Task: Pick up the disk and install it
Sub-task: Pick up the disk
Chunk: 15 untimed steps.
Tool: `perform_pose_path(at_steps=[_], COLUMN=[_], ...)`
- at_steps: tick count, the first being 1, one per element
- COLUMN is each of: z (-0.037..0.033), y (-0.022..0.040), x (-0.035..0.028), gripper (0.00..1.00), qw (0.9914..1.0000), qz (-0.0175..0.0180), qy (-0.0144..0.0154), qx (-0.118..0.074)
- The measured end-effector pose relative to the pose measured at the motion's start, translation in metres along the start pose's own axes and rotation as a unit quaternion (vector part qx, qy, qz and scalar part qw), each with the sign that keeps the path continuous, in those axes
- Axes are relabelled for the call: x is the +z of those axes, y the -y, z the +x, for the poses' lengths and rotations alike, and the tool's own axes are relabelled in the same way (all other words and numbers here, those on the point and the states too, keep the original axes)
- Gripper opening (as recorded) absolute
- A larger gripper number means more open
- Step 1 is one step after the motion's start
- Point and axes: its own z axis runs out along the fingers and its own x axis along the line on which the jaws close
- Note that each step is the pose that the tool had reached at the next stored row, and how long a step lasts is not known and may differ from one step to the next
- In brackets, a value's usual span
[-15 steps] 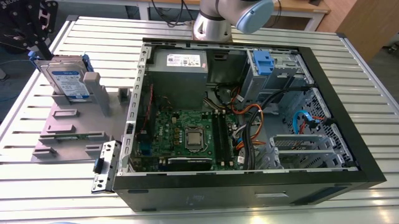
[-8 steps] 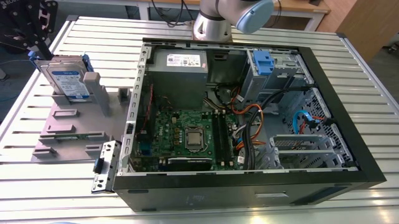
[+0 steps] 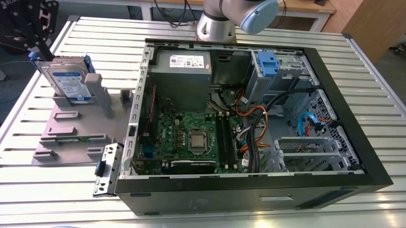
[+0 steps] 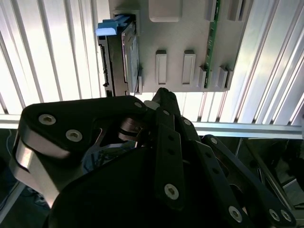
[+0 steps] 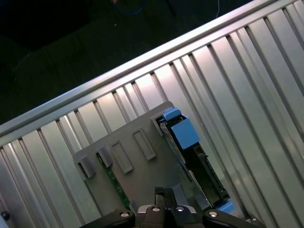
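Find the disk (image 3: pixel 66 80) standing on edge in the grey holder (image 3: pixel 70 135). Spread the gripper (image 5: pixel 160 192), pinched narrow and empty above that holder, before lowering; centre over the disk's flat faces, clear of the blue rails (image 5: pixel 183 132).

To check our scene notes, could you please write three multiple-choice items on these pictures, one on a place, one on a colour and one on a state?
1. Where is the disk?
A. flat on the floor
B. upright in the grey holder beside the computer case
C. in a cardboard box

2. What colour are the disk's rails?
A. red
B. yellow
C. blue

3. How is the computer case?
A. open, with the motherboard showing
B. closed
C. wrapped in foil

Answers: B, it stands on edge in the holder; C, blue plastic shows in both wrist views; A, the motherboard lies bare.
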Motion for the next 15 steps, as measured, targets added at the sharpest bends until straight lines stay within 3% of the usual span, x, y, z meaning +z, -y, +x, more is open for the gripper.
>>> perform_pose_path(at_steps=[15], z=[0.0000], y=[0.0000], x=[0.0000], gripper=[0.11], qw=[0.99997], qz=[0.0000], qy=[-0.0001], qx=[-0.008])
